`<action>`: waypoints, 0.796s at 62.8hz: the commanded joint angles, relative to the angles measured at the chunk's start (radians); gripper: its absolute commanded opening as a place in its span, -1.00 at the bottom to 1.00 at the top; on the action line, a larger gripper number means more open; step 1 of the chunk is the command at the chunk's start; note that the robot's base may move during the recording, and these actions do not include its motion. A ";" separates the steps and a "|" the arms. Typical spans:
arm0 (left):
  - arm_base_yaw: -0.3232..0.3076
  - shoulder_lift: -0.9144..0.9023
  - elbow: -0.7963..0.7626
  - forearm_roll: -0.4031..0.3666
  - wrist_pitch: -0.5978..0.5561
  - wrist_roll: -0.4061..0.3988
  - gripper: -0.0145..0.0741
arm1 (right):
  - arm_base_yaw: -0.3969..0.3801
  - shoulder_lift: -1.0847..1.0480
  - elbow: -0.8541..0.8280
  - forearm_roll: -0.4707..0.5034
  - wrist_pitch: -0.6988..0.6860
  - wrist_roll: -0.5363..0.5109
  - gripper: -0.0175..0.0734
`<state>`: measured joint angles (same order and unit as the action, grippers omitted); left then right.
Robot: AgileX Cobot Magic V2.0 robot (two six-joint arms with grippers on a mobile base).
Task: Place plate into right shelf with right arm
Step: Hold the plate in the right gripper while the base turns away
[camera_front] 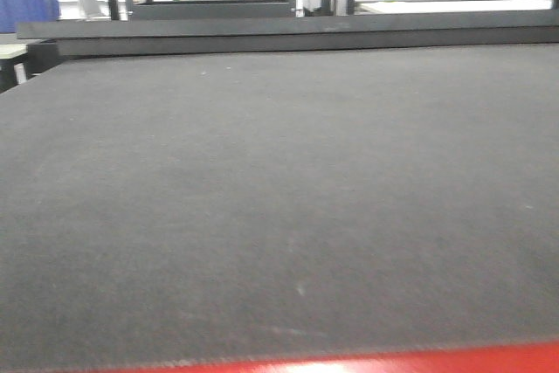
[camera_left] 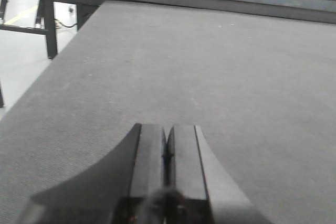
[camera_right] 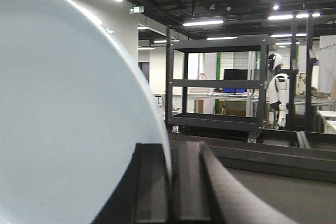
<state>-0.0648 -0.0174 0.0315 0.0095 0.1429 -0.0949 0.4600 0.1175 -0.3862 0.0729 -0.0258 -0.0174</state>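
The white plate (camera_right: 68,119) fills the left half of the right wrist view, held on edge and lifted off the table. My right gripper (camera_right: 171,149) is shut on its rim, one finger on each face. In the left wrist view my left gripper (camera_left: 167,129) is shut with nothing between its fingers, low over the grey mat (camera_left: 210,66). Neither gripper nor the plate shows in the front view. The right shelf is out of view.
The grey mat (camera_front: 279,181) covers a table with a red front edge (camera_front: 393,362) and a raised black ledge (camera_front: 288,37) at the far side. A black rack on casters (camera_right: 215,85) and a white humanoid robot (camera_right: 276,90) stand beyond. A blue bin (camera_front: 26,2) sits far left.
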 commanded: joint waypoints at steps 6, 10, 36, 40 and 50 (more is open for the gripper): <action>-0.007 -0.004 0.010 -0.002 -0.084 -0.006 -0.78 | -0.005 0.013 -0.029 -0.004 -0.098 -0.007 -0.50; -0.007 -0.004 0.010 -0.002 -0.084 -0.006 -0.78 | -0.005 0.013 -0.029 -0.004 -0.098 -0.007 -0.50; -0.007 -0.004 0.010 -0.002 -0.084 -0.006 -0.78 | -0.005 0.013 -0.029 -0.004 -0.098 -0.007 -0.50; -0.007 -0.004 0.010 -0.002 -0.084 -0.006 -0.78 | -0.005 0.013 -0.029 -0.004 -0.098 -0.007 -0.50; -0.007 -0.004 0.010 -0.002 -0.084 -0.006 -0.78 | -0.005 0.013 -0.029 -0.004 -0.098 -0.007 -0.50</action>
<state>-0.0648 -0.0174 0.0315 0.0095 0.1429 -0.0949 0.4600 0.1175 -0.3862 0.0722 -0.0258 -0.0174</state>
